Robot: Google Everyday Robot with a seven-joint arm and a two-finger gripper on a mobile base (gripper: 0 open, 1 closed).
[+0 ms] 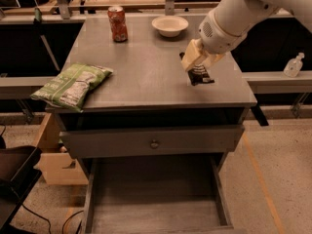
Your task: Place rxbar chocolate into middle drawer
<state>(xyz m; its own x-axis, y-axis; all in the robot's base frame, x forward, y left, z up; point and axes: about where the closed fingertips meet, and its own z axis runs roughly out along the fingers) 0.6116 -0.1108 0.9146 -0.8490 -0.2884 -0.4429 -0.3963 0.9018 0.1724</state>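
My gripper (pixel 195 67) hangs over the right front part of the grey table top (pixel 146 72), reaching in from the upper right. It is shut on the rxbar chocolate (pixel 201 76), a small black bar that sticks out below the cream fingers (pixel 191 57), just above the table surface. The middle drawer (pixel 97 199) stands pulled out below the table, wide and shallow, with low grey side walls and a bare floor. The gripper and bar are above and behind the drawer, near the table's right front corner.
A closed drawer front with a round knob (pixel 154 143) sits above the open drawer. A green chip bag (pixel 73 85) overhangs the table's left front edge. A red soda can (pixel 117 24) and a white bowl (pixel 169 25) stand at the back. A cardboard box (pixel 51 160) is at the left.
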